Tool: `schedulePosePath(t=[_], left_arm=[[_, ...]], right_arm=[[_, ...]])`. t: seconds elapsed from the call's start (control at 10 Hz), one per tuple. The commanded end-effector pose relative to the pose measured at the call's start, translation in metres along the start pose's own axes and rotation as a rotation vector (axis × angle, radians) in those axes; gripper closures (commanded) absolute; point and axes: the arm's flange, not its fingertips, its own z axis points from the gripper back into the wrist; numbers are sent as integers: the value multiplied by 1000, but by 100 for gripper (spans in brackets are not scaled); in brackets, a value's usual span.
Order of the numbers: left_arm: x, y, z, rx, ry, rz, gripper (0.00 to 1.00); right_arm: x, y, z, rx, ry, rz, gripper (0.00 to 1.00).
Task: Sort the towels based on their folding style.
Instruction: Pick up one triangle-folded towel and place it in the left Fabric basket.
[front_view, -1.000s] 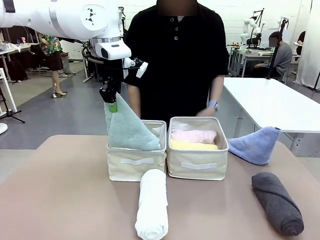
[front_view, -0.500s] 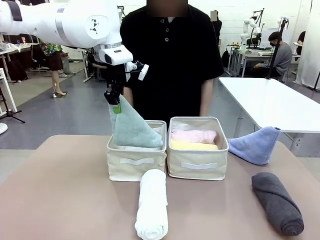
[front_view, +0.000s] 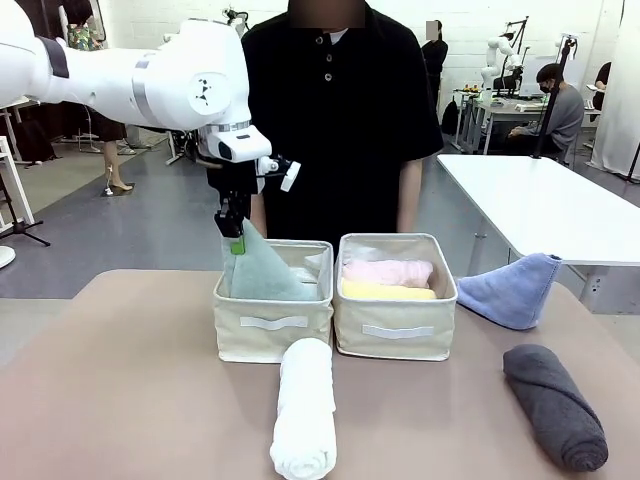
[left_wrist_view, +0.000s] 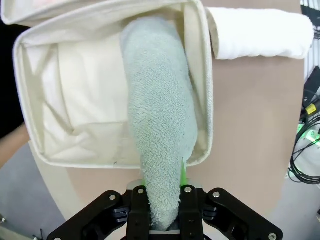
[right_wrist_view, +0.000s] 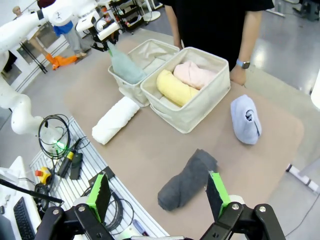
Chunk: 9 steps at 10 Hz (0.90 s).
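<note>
Now teal towel (front_view: 260, 276) deeper in bin (front_view: 272, 338).

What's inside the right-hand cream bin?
A pink rolled towel and a yellow rolled towel lie side by side, pink nearer the person. The floor of the right bin under them is covered, so anything beneath cannot be seen.

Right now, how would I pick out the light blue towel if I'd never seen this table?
Find the two cream bins mid-table. Right of the right-hand bin, on the tabletop, lies the light blue towel. Unlike the dark grey roll nearer the robot, it is folded into a cone.
</note>
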Motion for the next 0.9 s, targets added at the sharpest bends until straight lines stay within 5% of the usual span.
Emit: schedulePosePath(t=[0.0, 0.5, 0.6, 0.8], left_arm=[[-2, -6, -12, -7, -7, -23, 81], [3, -15, -30, -24, 17, -44, 81], [5, -17, -28, -18, 22, -55, 44], [5, -17, -26, -21, 26, -62, 0]], right_arm=[[1, -1, -1, 22, -24, 10, 0], [1, -1, -1, 22, -24, 10, 0], [1, -1, -1, 22, -24, 10, 0], [1, -1, -1, 22, -24, 10, 0]])
